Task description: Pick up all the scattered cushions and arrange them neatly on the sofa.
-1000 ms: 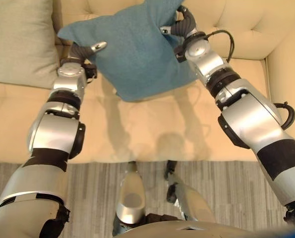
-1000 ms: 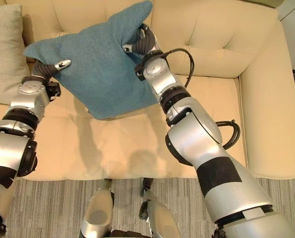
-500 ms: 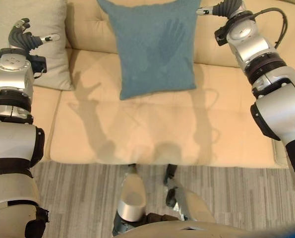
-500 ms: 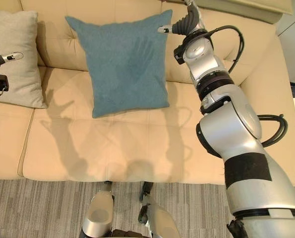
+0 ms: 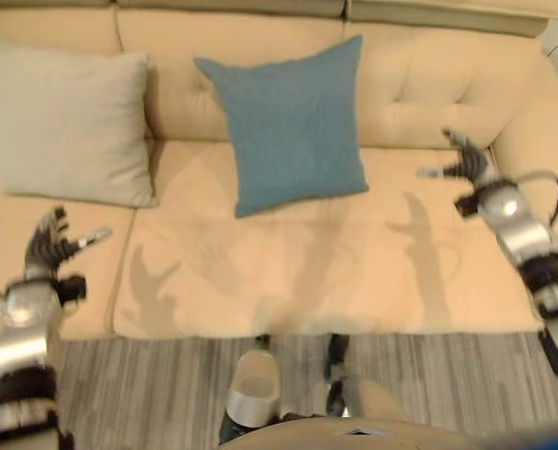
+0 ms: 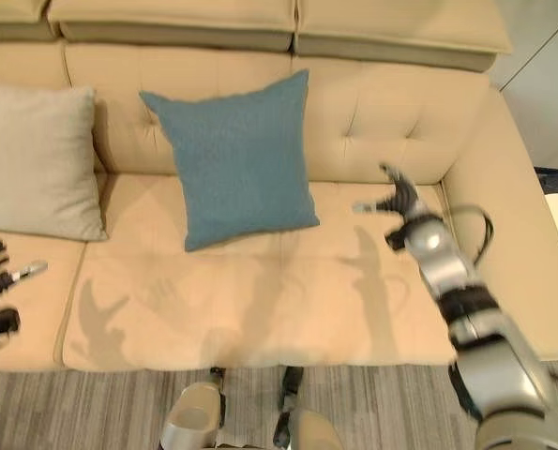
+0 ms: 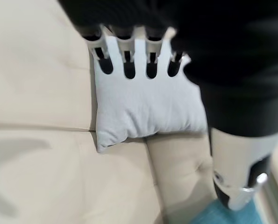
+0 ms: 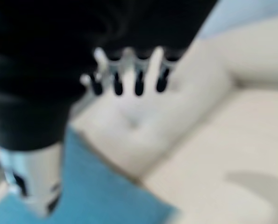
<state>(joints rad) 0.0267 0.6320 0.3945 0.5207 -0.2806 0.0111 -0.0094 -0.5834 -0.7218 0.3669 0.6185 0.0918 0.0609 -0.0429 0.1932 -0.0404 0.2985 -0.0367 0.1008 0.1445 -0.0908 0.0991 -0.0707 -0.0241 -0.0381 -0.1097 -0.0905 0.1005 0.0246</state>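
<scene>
Big change from half a second back: both arms have moved away from the blue cushion (image 6: 233,159), which now stands on its own, leaning against the backrest of the cream sofa (image 6: 372,272) with its bottom edge on the seat. Before, the right robot hand (image 6: 398,201) was up by the cushion's top corner; now it hovers over the seat well to the right of it, fingers spread wide and holding nothing. The left robot hand (image 5: 49,246) has pulled back too, hanging above the seat's front left part, below the beige cushion (image 5: 67,117), also splayed open and empty. The whole view has tilted as well, so more of the sofa top shows than before, which is the camera moving, not the cushions.

The beige cushion sits upright against the backrest on the left, just beside the blue one with a gap between them. The left wrist view looks past its straight fingers (image 7: 129,51) at that pale cushion; the right wrist view shows its fingers (image 8: 129,65) extended over the tufted backrest with the blue cushion at the edge. A striped grey floor (image 5: 147,394) runs along the sofa's front. Nothing sits between either hand and the cushions.
</scene>
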